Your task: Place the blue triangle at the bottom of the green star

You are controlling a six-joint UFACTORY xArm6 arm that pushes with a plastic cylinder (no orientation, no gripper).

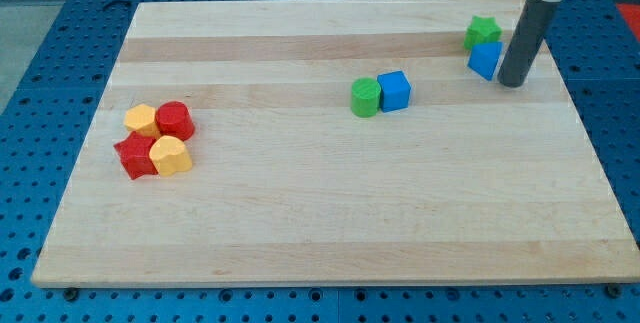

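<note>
The green star (482, 31) sits near the top right of the wooden board (330, 213). The blue triangle (485, 60) lies directly below it, touching its lower edge. My tip (511, 83) is at the end of the dark rod, just right of the blue triangle and close against its right side. The rod comes down from the view's top right corner.
A green cylinder (365, 97) and a blue cube (395, 91) sit side by side at the centre. At the left is a cluster: a yellow hexagon (141, 119), a red cylinder (175, 121), a red star (134, 155) and a yellow block (171, 155).
</note>
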